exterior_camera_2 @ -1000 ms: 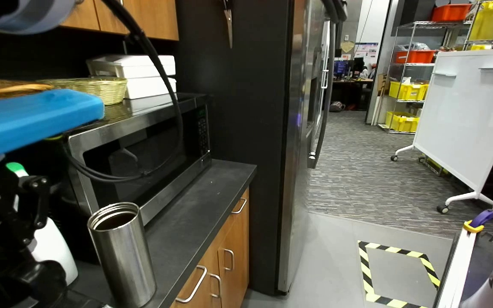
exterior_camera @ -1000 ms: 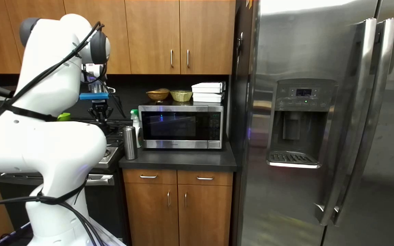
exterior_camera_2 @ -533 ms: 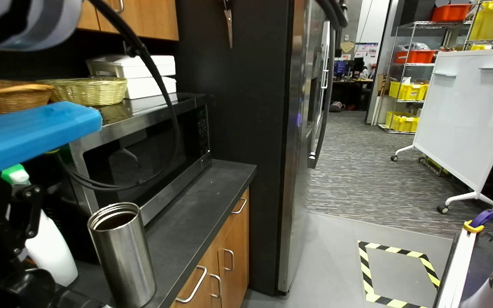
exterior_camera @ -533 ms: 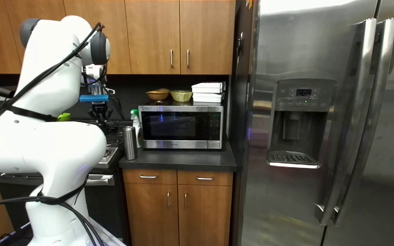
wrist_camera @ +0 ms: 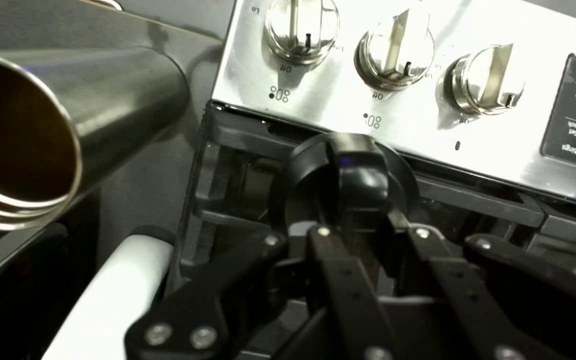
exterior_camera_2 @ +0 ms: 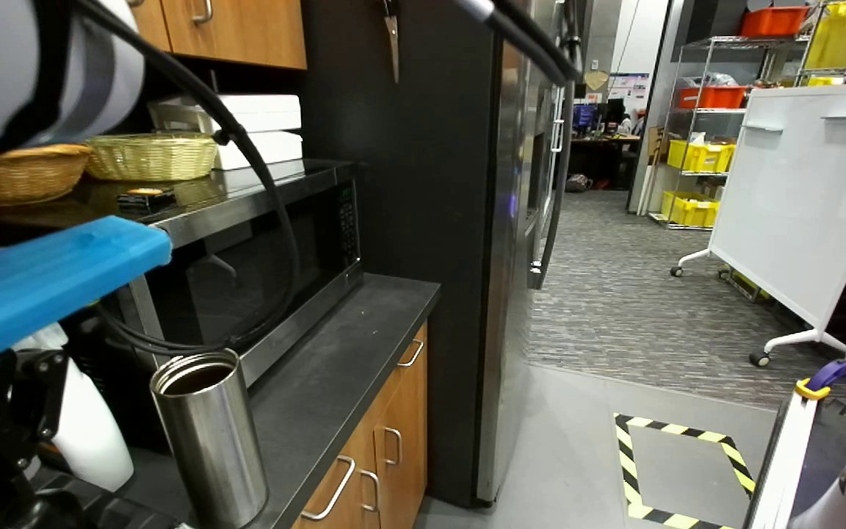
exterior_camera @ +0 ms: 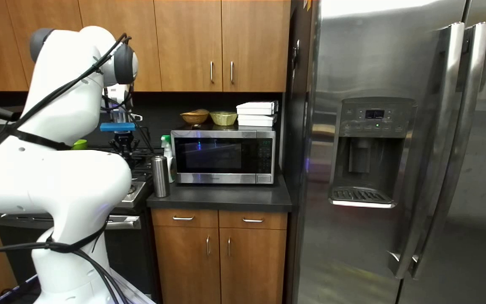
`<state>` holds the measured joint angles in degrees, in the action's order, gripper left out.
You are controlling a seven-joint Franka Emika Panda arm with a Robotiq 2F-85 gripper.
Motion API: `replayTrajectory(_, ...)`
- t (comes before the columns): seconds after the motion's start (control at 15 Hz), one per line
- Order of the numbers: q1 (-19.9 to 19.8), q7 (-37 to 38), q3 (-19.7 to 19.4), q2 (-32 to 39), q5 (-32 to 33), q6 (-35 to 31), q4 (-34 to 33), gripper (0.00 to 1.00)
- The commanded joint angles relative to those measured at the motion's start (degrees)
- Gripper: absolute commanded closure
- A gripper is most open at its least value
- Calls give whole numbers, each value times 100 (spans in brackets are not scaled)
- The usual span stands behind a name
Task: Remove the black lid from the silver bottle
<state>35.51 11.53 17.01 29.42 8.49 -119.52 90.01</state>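
Over the stove grate [wrist_camera: 483,200], the black lid [wrist_camera: 360,180] is held in the gripper [wrist_camera: 355,225], whose jaws are narrowed on it; from where I stand, contact between lid and grate cannot be determined. Beside the grate, the silver bottle [exterior_camera_2: 210,441] stands upright on the dark counter [exterior_camera_2: 357,330], apart from the lid, mouth uncovered and screw threads exposed. Near it is a white spray bottle [exterior_camera_2: 89,433], next to the microwave [exterior_camera: 213,157], which supports a brown basket [exterior_camera: 194,117], a pale basket [exterior_camera: 223,119] and white boxes [exterior_camera: 255,114]; the steel refrigerator [exterior_camera: 369,236] stands past the counter's end.
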Motion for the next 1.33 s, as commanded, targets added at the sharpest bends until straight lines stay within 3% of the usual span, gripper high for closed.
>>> replayTrajectory(0.0, 116, -87, -98, 203, 154, -65, -206, 94)
replayTrajectory(1.27, 402, -125, -447, 899, 280, 107, -1079, 94)
